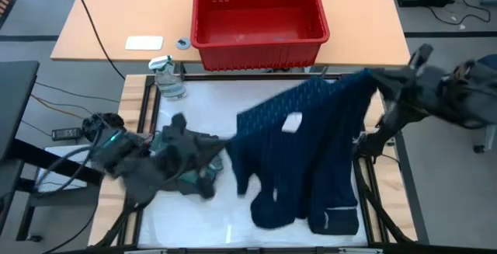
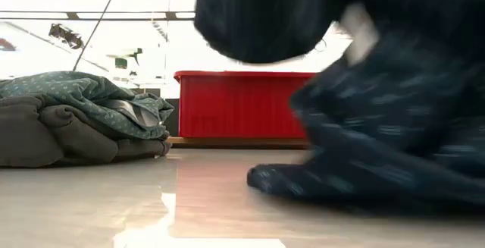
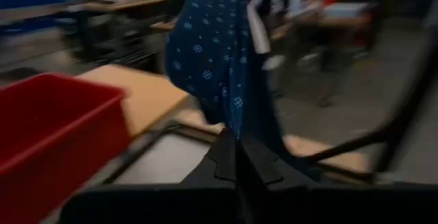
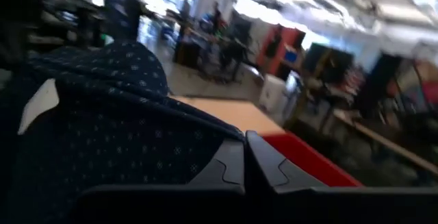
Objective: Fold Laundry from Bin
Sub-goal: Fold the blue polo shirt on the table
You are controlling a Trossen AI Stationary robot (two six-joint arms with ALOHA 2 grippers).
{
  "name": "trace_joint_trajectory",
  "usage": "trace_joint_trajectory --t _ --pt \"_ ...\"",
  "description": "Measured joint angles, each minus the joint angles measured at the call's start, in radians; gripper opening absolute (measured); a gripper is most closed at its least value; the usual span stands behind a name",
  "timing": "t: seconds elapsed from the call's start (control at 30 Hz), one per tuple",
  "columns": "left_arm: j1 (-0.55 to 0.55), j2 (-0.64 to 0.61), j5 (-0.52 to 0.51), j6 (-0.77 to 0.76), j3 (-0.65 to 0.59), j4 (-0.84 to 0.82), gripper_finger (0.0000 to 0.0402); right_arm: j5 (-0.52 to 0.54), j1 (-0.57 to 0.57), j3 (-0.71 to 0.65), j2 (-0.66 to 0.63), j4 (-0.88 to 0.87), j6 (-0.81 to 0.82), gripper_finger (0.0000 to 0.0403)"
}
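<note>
Fingers of the right gripper (image 1: 378, 81) are closed tight on an edge of the navy dotted garment (image 1: 307, 149), holding it up by the surface's right edge so the cloth hangs and drapes down across the white surface (image 1: 194, 215). Fingers of the left gripper (image 3: 237, 157) are pressed shut too; in its own wrist view the navy cloth runs down into them, and the high view places them at that garment's left corner, the arm passing above the heap of folded dark grey and teal-green dotted pieces (image 1: 182, 157) on the left.

As for progress, the red bin (image 1: 258, 17) sits on the wooden surface beyond the work area and looks emptied in the high view. The pieces in the heap are folded and stacked; the navy piece is in the air and only partly laid down. So unloading seems done and the folding itself is, by my reading, well under way.

Only the high view gives the whole layout, plus a spray bottle (image 1: 168, 78) near the far left corner. At surface height, the low view shows the heap (image 2: 76, 119) as stacked layers, teal-green over grey, and the navy hem resting on the surface. From the right wrist view comes a white label (image 4: 40, 102) on the navy cloth
</note>
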Motion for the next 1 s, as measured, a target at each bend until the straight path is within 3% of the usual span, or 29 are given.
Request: trace_joint_trajectory --t 0.07,0.13,0.23,0.4,0.53,0.73,0.87,1.0 --pt "0.066 0.0 0.01 -0.022 0.0 -0.08 0.0 -0.042 -0.083 0.0 -0.027 -0.163 0.155 0.0003" --pt "0.139 0.0 0.036 -0.031 0.0 -0.142 0.0 -0.097 -0.17 -0.007 -0.051 -0.216 0.246 0.0002" --pt "0.235 0.0 0.095 0.037 0.0 -0.174 0.0 -0.203 -0.263 -0.037 -0.084 -0.142 0.146 0.0002" --pt "0.328 -0.041 0.125 0.252 -0.001 -0.141 0.0 -0.355 -0.304 -0.038 -0.101 -0.086 0.111 0.0003" --pt "0.359 -0.083 0.178 0.293 0.0 -0.095 0.0003 -0.371 -0.311 -0.038 -0.099 -0.072 0.11 0.0003" --pt "0.421 -0.069 0.359 0.089 0.0 -0.188 0.0019 -0.374 -0.311 -0.038 -0.078 -0.034 0.147 0.0003" --pt "0.431 -0.001 0.388 -0.081 -0.001 -0.303 0.0004 -0.415 -0.311 -0.038 -0.037 -0.094 0.277 0.0002" --pt "0.379 0.05 0.405 -0.158 -0.003 -0.305 0.0003 -0.504 -0.311 -0.039 0.009 -0.193 0.429 0.0002"
